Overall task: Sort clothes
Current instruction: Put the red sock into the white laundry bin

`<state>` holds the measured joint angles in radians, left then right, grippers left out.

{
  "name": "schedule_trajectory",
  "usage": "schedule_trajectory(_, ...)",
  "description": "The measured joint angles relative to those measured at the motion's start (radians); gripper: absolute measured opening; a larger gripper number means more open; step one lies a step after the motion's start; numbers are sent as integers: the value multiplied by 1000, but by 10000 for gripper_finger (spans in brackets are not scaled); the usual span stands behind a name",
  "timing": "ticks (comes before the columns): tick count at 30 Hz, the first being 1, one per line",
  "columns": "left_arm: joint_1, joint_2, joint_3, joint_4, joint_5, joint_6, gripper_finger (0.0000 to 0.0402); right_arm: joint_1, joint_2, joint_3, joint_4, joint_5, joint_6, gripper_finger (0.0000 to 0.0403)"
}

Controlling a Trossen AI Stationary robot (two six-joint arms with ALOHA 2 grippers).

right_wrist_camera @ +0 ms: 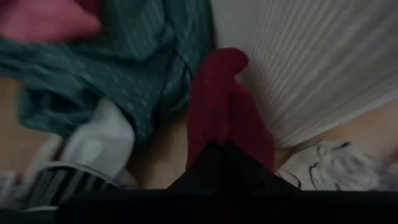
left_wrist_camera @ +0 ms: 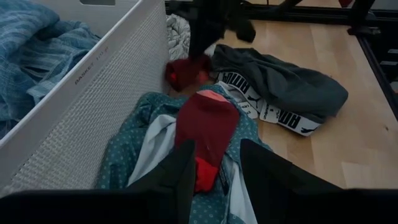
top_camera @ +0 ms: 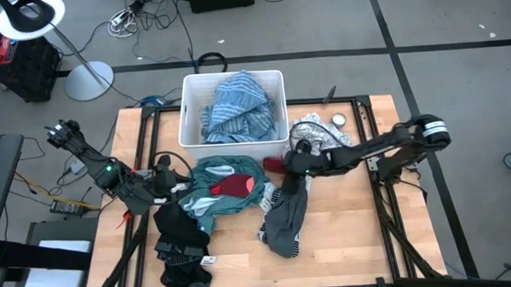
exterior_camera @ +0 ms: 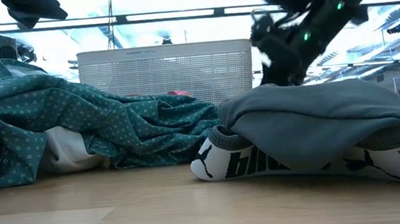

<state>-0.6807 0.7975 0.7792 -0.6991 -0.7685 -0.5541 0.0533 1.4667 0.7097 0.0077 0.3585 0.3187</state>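
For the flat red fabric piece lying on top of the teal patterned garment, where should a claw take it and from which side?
Grip the red fabric piece at its raised rounded end, coming straight down from above. It lies flat on the teal patterned garment, so a low side approach would likely snag teal cloth. The part-open left claw is still well above the table.

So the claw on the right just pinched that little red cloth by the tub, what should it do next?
Probably lift it straight up a little. The right claw is shut on the red garment, which lies beside the white tub wall with the teal garment close by. Raising it first should free it from its neighbours before carrying it off.
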Motion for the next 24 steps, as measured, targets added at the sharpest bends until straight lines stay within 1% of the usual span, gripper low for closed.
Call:
schedule_trajectory(7,0,0,0,0,1,0,131,30,-185,1,-33,44,-7,3)
schedule_trajectory(12,0,0,0,0,2,0,131,38,-272,56,-79,53,-55,2)
schedule_trajectory(18,0,0,0,31,2,0,131,38,-289,197,-187,68,-152,2)
schedule_trajectory(24,0,0,0,142,2,0,131,7,-290,306,-194,69,-263,2)
